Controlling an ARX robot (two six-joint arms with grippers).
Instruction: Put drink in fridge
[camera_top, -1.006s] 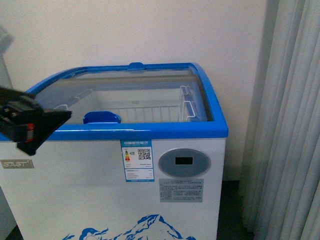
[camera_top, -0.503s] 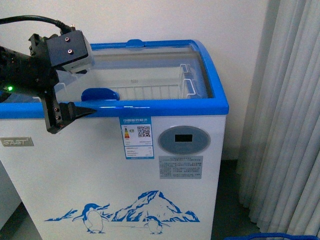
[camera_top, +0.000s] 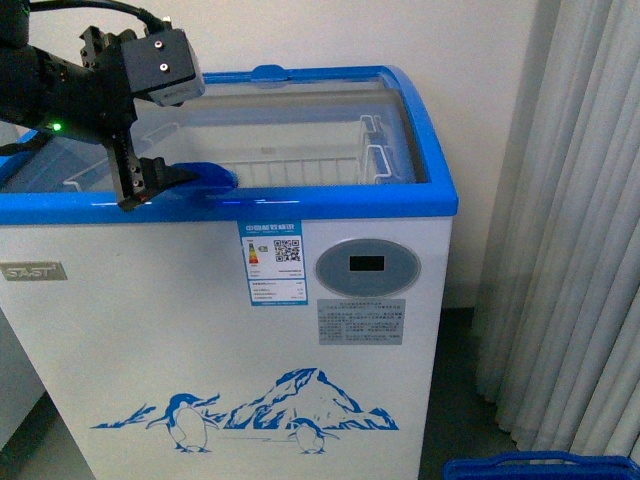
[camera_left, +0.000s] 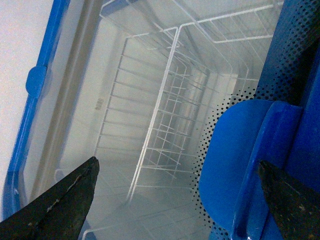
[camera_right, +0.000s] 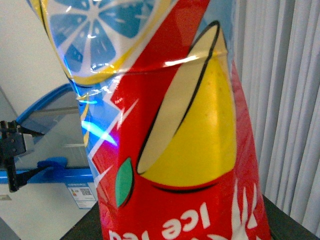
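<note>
The fridge (camera_top: 330, 201) is filling the frame's centre. At upper left, our left gripper (camera_left: 177, 167) is hovering, spread, just beside its blue lid handle (camera_top: 215, 176). The drink (camera_right: 190, 150) is filling the right wrist view, seemingly carried; the right gripper's fingers show at the bottom, on either side of it.

Fridge (camera_top: 200, 340): white chest cooler, upright against the wall. It has a blue top rim, a blue penguin-and-mountain print low on the front and a grey oval display panel (camera_top: 367, 267). Curved glass lid (camera_top: 290, 120) looks shut, hard to be sure through the glare. Its blue handle (camera_top: 215, 178) sits at the front rim. White wire basket (camera_top: 300, 170) visible inside. Drink (camera_right: 185, 165): bottle with red wrap, yellow lemon graphic and blue citrus slice, filling the right wrist view, outside the fridge.
</note>
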